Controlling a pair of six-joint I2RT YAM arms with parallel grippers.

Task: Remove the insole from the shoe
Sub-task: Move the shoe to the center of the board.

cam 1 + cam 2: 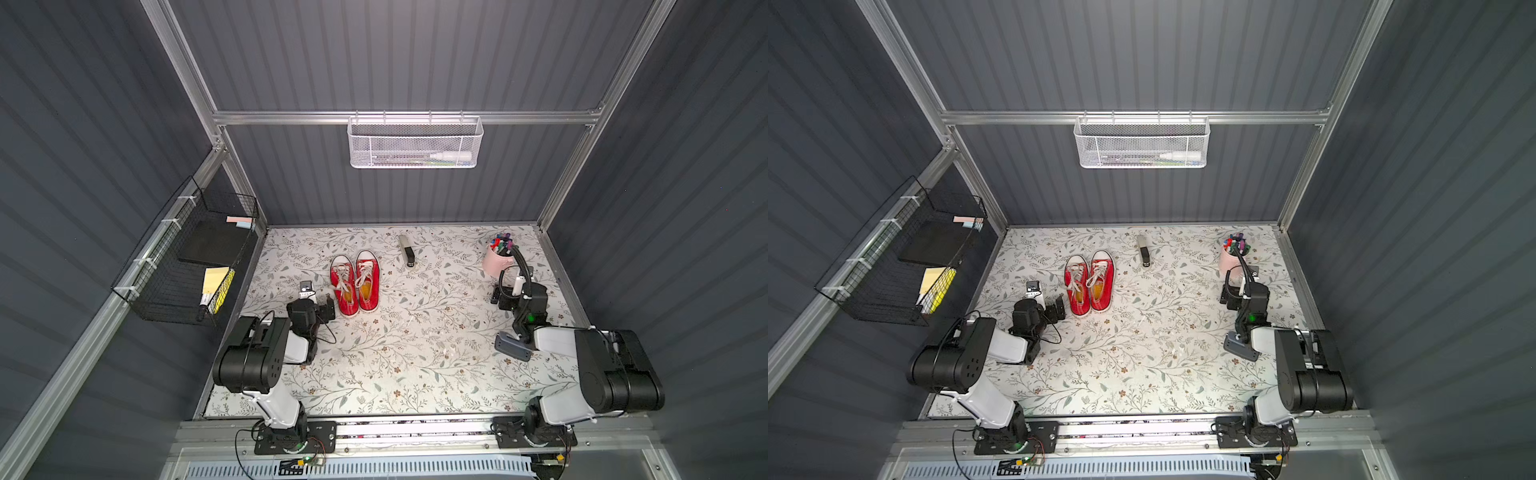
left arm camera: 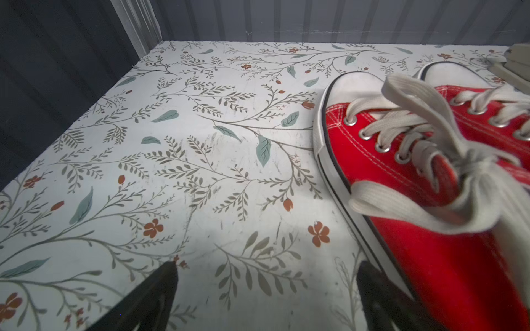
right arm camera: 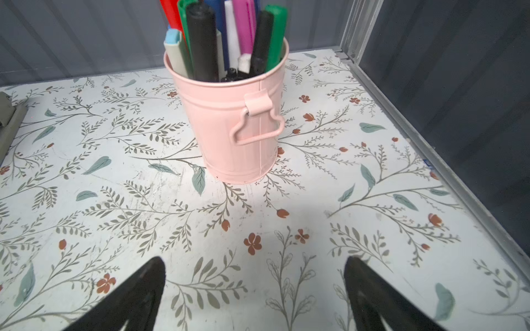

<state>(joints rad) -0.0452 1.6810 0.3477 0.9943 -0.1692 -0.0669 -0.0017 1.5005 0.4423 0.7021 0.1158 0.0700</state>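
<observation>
Both grippers gape wide and grip nothing. The left gripper (image 2: 266, 269) hangs low over the floral table cover (image 2: 172, 160). Its dark, tapered fingertips (image 2: 166, 283) are well apart, and one is just beside the white rubber sidewall of the near red canvas sneaker (image 2: 415, 177). That wrist view shows the canvas weave, white stitching, metal eyelets and flat off-white laces (image 2: 415, 114) tied in a loose bow, but not the shoe's inside.

Only the top views show the insole (image 1: 365, 289), an orange-yellow strip down in each sneaker's opening. The pair (image 1: 355, 284) sits side by side, left of the frame's centre, with white toe caps towards the back wall.

The right gripper (image 3: 254, 260) hovers over bare cover in front of a pink metal bucket (image 3: 238, 123). The bucket has a ribbed wall and a loop handle, and it is packed with coloured markers (image 3: 200, 43).

In both top views a grey-and-black stapler (image 1: 406, 250) lies between sneakers and bucket, nearer the back. A white mesh basket (image 1: 415, 143) hangs on the rear rail at upper centre. A black wire basket (image 1: 187, 257) hangs at the left.
</observation>
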